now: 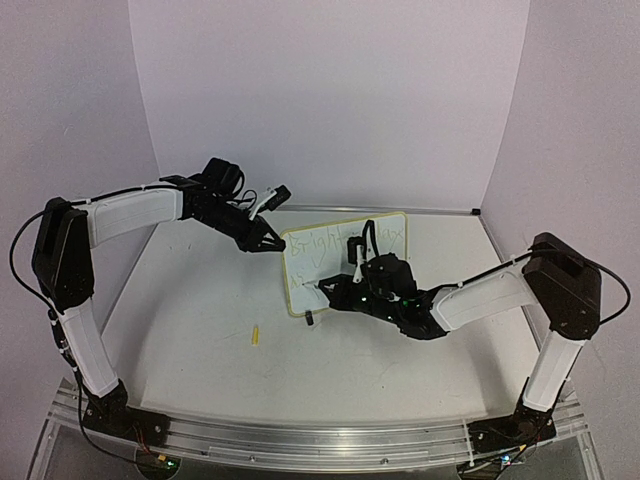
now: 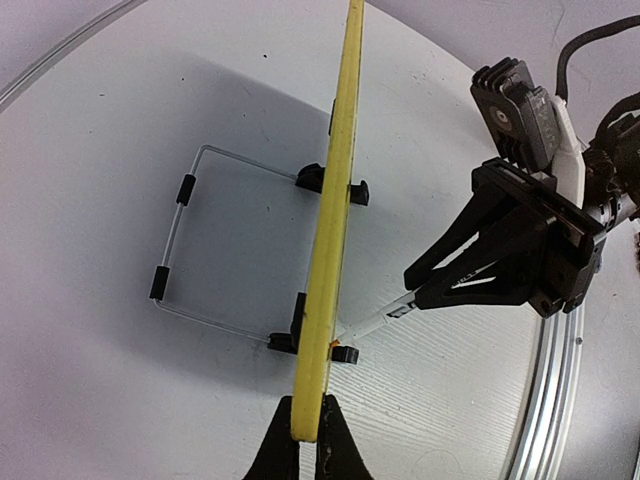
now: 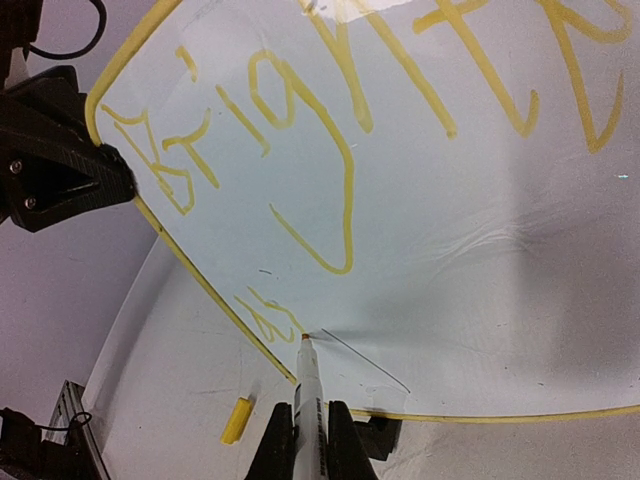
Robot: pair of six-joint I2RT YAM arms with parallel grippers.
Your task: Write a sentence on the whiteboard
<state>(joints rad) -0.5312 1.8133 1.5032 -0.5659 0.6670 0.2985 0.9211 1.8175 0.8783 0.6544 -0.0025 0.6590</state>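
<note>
Left gripper [image 2: 307,447] is clamped shut on the whiteboard [image 1: 318,255] edge. The board stands upright straight ahead of its fingers, propped on a wire stand [image 2: 186,189]. Right gripper [image 3: 308,448] is closed tight on a marker [image 3: 309,385], tip touching the board face just ahead, under the sentence [image 3: 351,200]. Second line is a short unreadable scrawl. First line runs out of the wrist view past "Bright", and from above the right arm covers part of it. A yellow cap [image 3: 238,420] lies on the table [image 1: 200,340], left of the right gripper.
</note>
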